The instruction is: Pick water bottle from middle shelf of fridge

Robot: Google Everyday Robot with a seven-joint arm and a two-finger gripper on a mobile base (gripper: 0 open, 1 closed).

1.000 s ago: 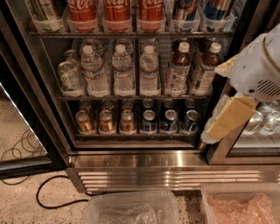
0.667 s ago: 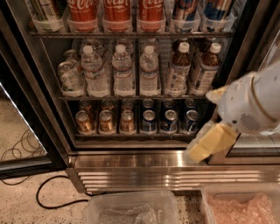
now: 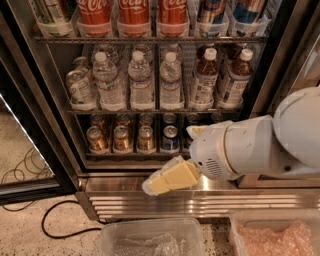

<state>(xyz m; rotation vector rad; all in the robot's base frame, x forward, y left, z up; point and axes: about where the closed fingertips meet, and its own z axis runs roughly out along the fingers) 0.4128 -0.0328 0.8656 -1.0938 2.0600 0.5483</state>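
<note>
Three clear water bottles with white caps stand side by side on the fridge's middle shelf [image 3: 150, 111]: left [image 3: 108, 82], middle [image 3: 140, 81] and right [image 3: 171, 81]. Two white-capped bottles of brown drink [image 3: 205, 80] stand to their right. My gripper [image 3: 152, 186] hangs low in front of the fridge's steel louvred base [image 3: 125, 202], below the can shelf and well under the water bottles. It holds nothing and touches no bottle. The white arm [image 3: 250, 147] reaches in from the right and hides the right end of the lower shelf.
Red colas fill the middle of the top rack. Small cans [image 3: 130, 137] line the lower rack. A can stands at the middle shelf's left end. The open door [image 3: 35, 130] stands left. Two plastic bins [image 3: 150, 239] [image 3: 275, 235] and a black cable [image 3: 60, 227] lie on the floor.
The arm has swung left and down, from the fridge's right frame to in front of the steel base. The bottles have not moved.
</note>
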